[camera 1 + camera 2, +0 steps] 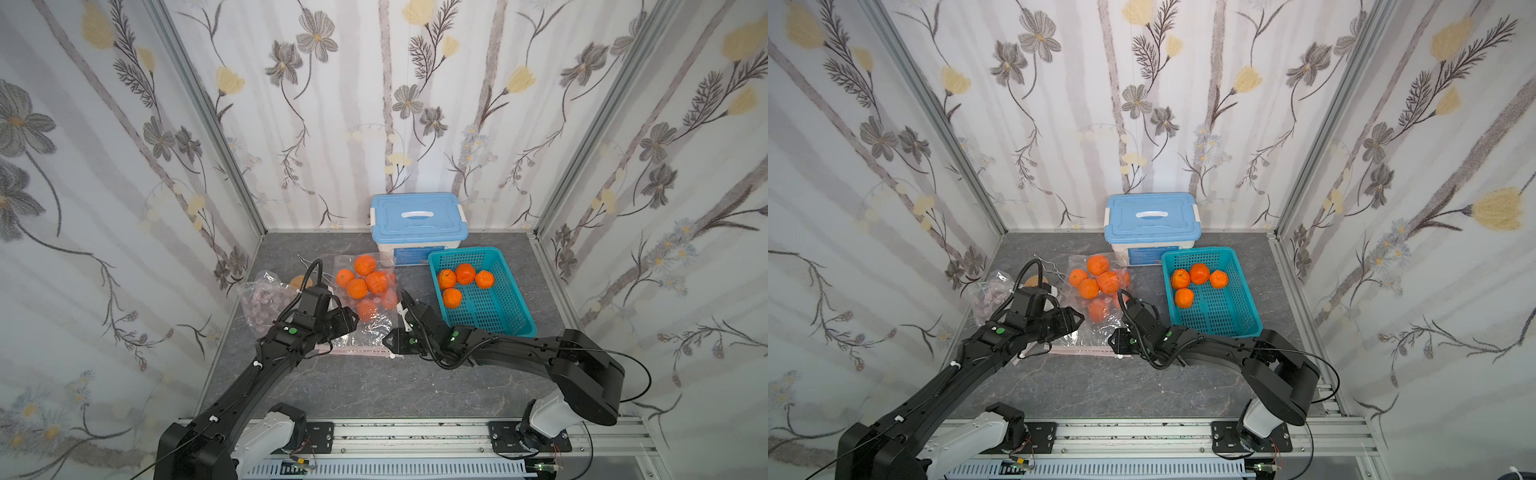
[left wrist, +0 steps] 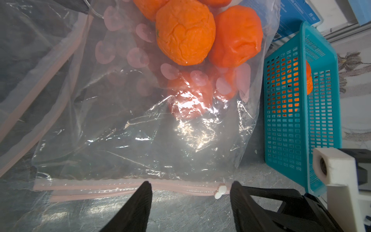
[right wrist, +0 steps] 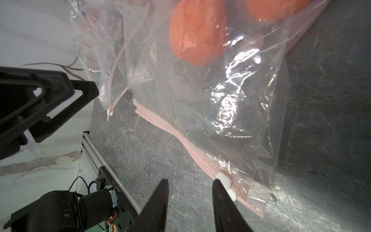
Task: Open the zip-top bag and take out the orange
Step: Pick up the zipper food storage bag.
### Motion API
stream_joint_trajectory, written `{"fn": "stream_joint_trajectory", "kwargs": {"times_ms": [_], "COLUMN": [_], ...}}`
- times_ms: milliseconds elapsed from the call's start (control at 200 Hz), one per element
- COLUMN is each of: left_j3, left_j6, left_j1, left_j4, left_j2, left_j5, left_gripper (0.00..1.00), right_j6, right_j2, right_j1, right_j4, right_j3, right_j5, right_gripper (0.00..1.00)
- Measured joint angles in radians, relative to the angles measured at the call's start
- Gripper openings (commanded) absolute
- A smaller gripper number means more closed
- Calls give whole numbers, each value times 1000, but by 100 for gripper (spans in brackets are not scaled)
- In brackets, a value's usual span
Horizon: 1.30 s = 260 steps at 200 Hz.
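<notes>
The clear zip-top bag (image 1: 374, 328) lies flat on the grey table, its pink zip strip (image 2: 124, 187) toward me and its white slider (image 2: 220, 190) at the strip's right end. Several oranges (image 1: 365, 282) sit at its far end, and some (image 2: 188, 94) show dimly through the plastic. My left gripper (image 2: 190, 183) hangs open just above the strip, with nothing between its fingers. My right gripper (image 3: 190, 180) is open beside the slider (image 3: 221, 177), which lies against the outside of one fingertip. Both grippers show in both top views, the left gripper (image 1: 348, 323) and the right gripper (image 1: 1115, 337).
A teal basket (image 1: 511, 316) holding several oranges stands right of the bag. A blue-lidded box (image 1: 417, 216) is at the back wall. A second clear bag (image 1: 266, 303) with pink dots lies to the left, by the side wall.
</notes>
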Motion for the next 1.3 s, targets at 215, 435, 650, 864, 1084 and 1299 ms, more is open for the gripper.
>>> {"fn": "stream_joint_trajectory", "kwargs": {"times_ms": [215, 435, 650, 864, 1084, 1299], "left_j3": [0, 0, 0, -1, -1, -5], "left_j6": [0, 0, 0, 0, 0, 0], "left_j1": [0, 1, 1, 1, 1, 1], "left_j4": [-3, -4, -4, -4, -4, -2], "left_j2": [-3, 2, 5, 6, 7, 9], "left_j5": [2, 4, 5, 8, 9, 16], "left_gripper": [65, 65, 65, 65, 65, 65], "right_j6": [40, 58, 66, 73, 89, 105], "right_j2": [30, 45, 70, 70, 51, 66], "right_j1": [-8, -23, -29, -29, -30, -28], "right_j4": [3, 10, 64, 108, 153, 206], "right_j3": [-22, -49, -61, -61, -78, -74], "right_j5": [13, 27, -5, -53, -93, -138], "right_gripper": [45, 48, 38, 24, 17, 18]}}
